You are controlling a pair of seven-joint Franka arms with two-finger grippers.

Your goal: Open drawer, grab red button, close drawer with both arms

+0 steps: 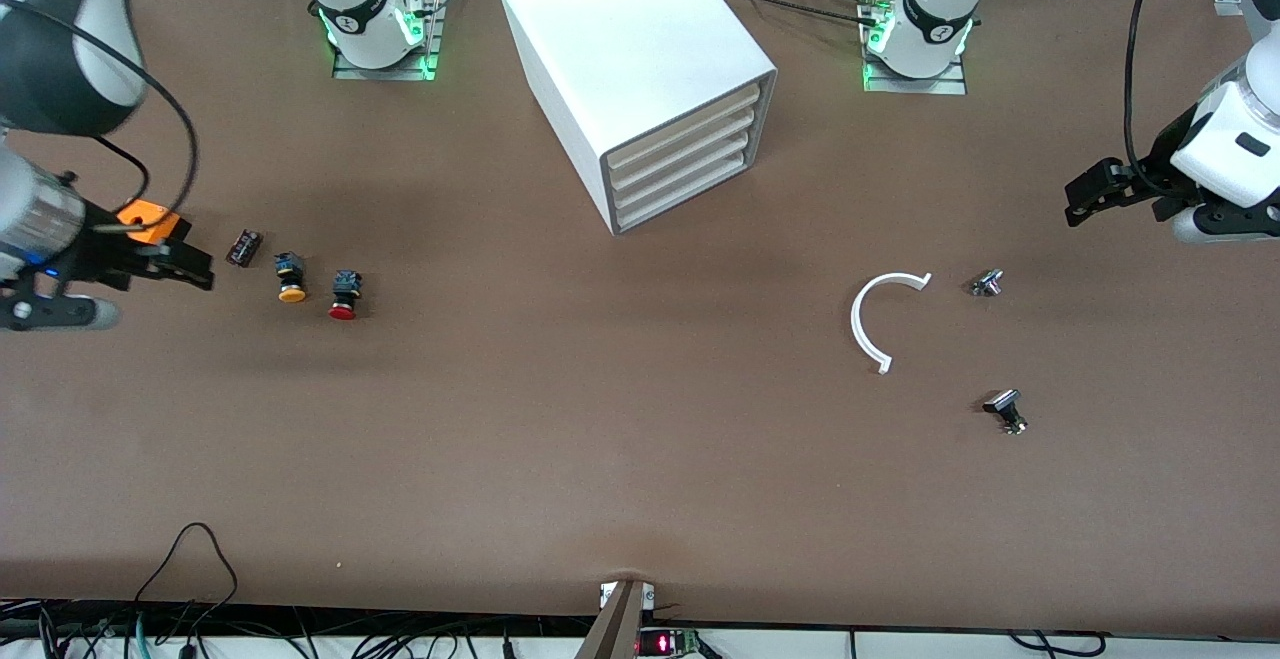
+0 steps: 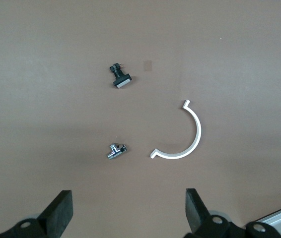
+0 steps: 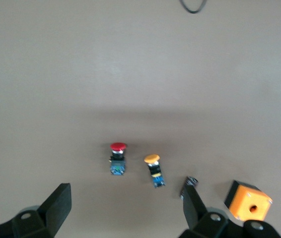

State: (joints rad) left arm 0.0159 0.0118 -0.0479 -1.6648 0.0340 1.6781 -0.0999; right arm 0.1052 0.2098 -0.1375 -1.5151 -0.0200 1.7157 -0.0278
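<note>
A: What lies on the brown table [image 1: 640,459], starting nearest the front camera?

B: Cables hang past its near edge. Then a small black switch part [image 1: 1005,411], a white half-ring [image 1: 878,320] and a small metal part [image 1: 987,284], all toward the left arm's end.

A: And the button?

B: The red-capped button [image 1: 344,296] lies on its side on the table toward the right arm's end, beside an orange-capped button [image 1: 290,278] and a small dark block [image 1: 244,247].

A: The grippers?

B: The right gripper [image 1: 195,269] hangs spread wide over the table just beside the orange box [image 1: 150,220], which it partly hides. The left gripper [image 1: 1080,201] is spread too, holding nothing.

A: Farthest?

B: The white cabinet [image 1: 620,49], all drawers [image 1: 680,154] shut; both arms are cut off by the picture's edges.
</note>
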